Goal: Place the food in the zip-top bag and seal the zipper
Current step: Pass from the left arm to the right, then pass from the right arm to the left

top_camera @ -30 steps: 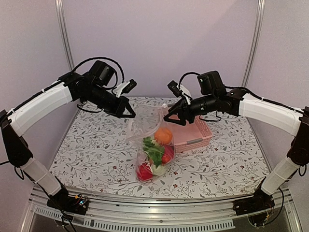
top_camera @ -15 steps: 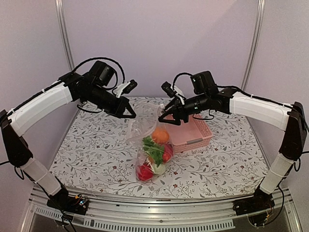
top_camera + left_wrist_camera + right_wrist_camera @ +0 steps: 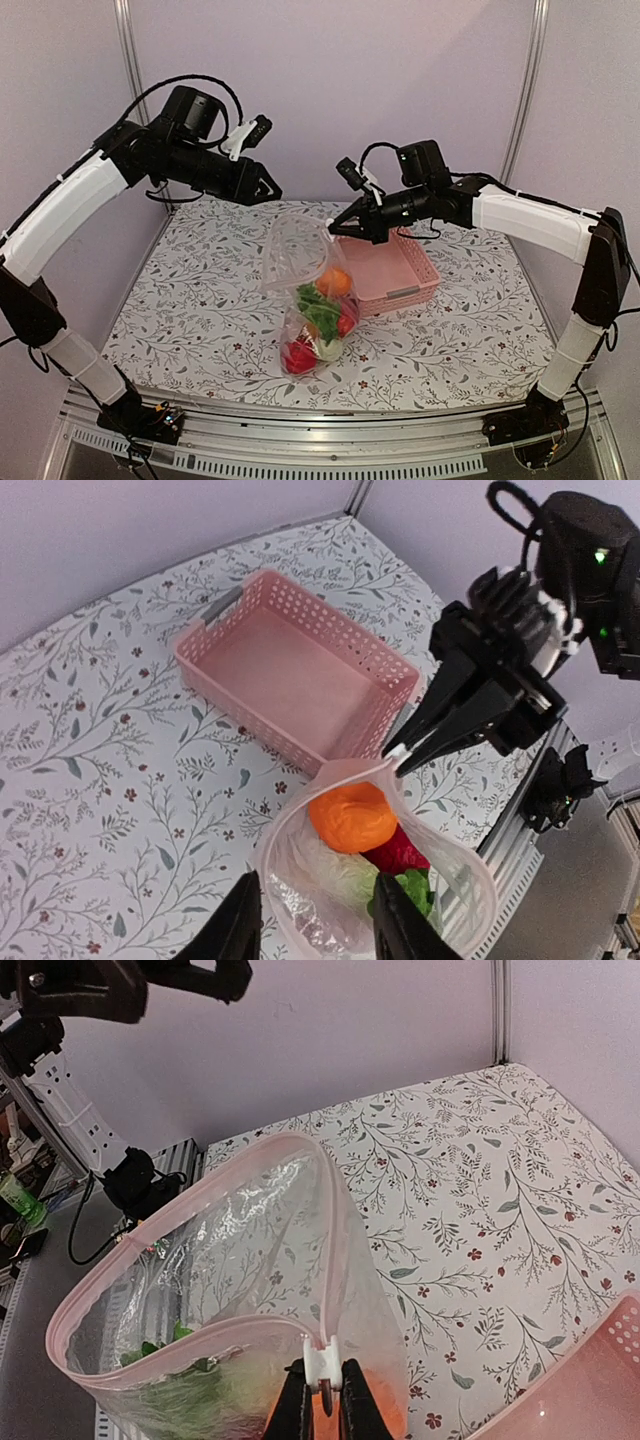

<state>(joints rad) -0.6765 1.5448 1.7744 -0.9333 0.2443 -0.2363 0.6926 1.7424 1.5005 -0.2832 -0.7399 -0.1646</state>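
The zip-top bag [image 3: 300,262] stands mid-table with its mouth open. The food lies inside it: an orange piece [image 3: 336,281], green leaves [image 3: 318,311] and a red piece [image 3: 298,355]. The left wrist view looks down into the bag [image 3: 300,900] at the orange piece [image 3: 350,818], a red one [image 3: 400,852] and a cream-white one [image 3: 325,865]. My right gripper [image 3: 335,226] [image 3: 324,1385] is shut on the white slider [image 3: 324,1360] of the pinkish zipper [image 3: 190,1205] at the bag's back corner. My left gripper [image 3: 268,190] [image 3: 315,930] hangs open above and left of the bag, holding nothing.
A pink lattice basket [image 3: 428,268] [image 3: 250,715] sits right of the bag, touching it, with nothing inside. The table's metal front rail [image 3: 320,440] runs along the near edge. Back walls and two upright posts [image 3: 130,70] close the far side.
My left gripper let go of the bag's rim, opened and rose back to the left. My right gripper moved left to the bag's corner and shut on the zipper slider.
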